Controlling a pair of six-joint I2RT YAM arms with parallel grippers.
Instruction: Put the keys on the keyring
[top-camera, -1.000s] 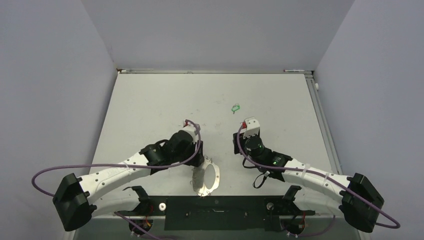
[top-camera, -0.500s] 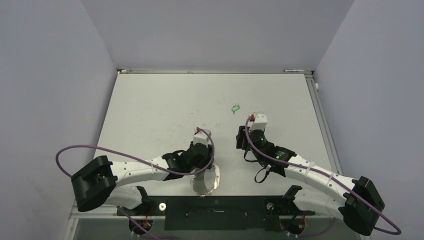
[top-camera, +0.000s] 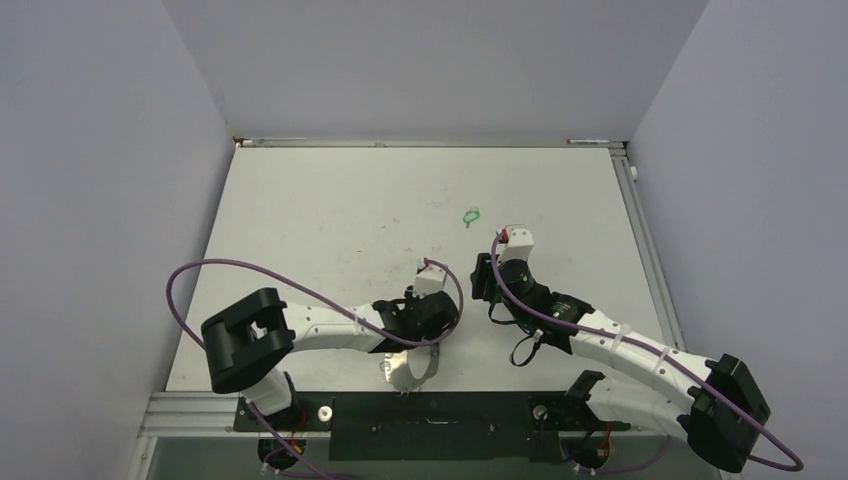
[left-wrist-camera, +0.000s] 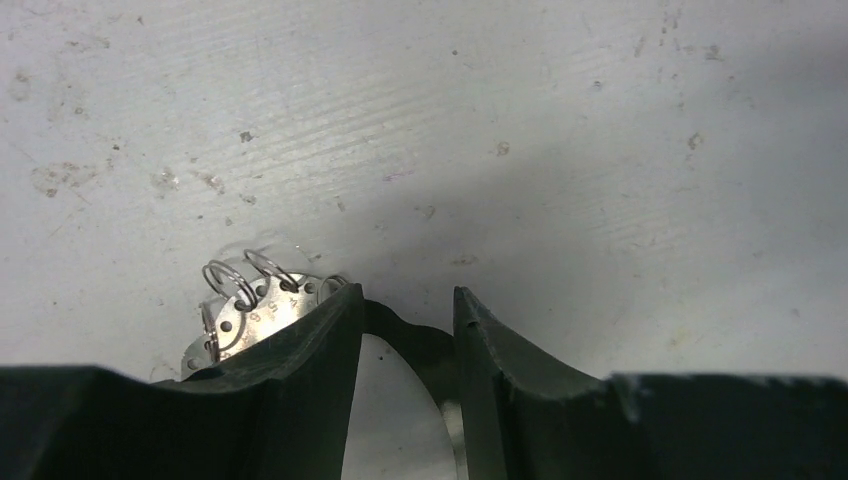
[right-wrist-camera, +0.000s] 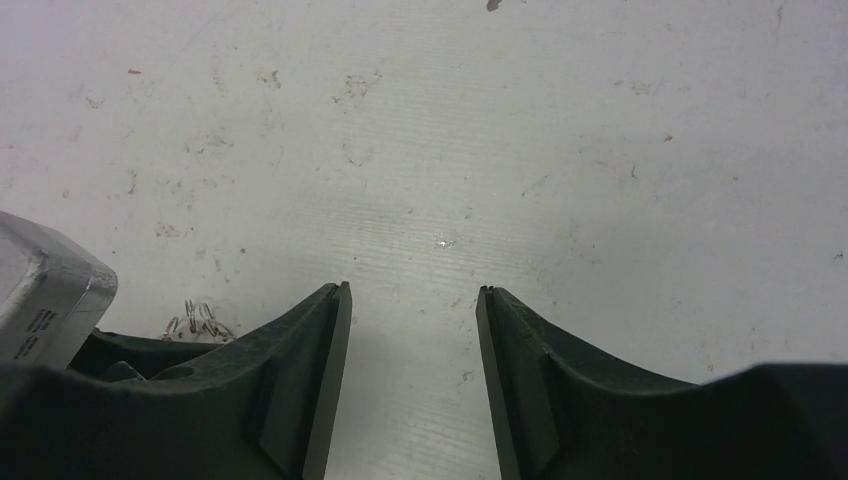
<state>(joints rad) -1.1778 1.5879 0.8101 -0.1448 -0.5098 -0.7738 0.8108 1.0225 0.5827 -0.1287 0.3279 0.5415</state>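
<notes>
The keyring (top-camera: 408, 372) is a flat grey metal ring lying near the table's front edge. In the left wrist view its bright rim (left-wrist-camera: 262, 310) carries small wire loops (left-wrist-camera: 235, 280), and a dark stretch of the rim crosses the gap between my fingers. My left gripper (top-camera: 417, 345) is open and straddles that rim (left-wrist-camera: 405, 322). The green key (top-camera: 470, 214) lies alone on the table, farther back. My right gripper (top-camera: 482, 288) is open and empty over bare table (right-wrist-camera: 412, 300), short of the key.
The left wrist's grey camera box (right-wrist-camera: 40, 295) and the ring's wire loops (right-wrist-camera: 200, 322) show at the left of the right wrist view. A black rail (top-camera: 430, 412) runs along the front edge. Walls close in the table on three sides.
My left arm has swung right, and its gripper has come down over the keyring's rim. My right gripper moved a little forward, then held still. The key has not moved.
</notes>
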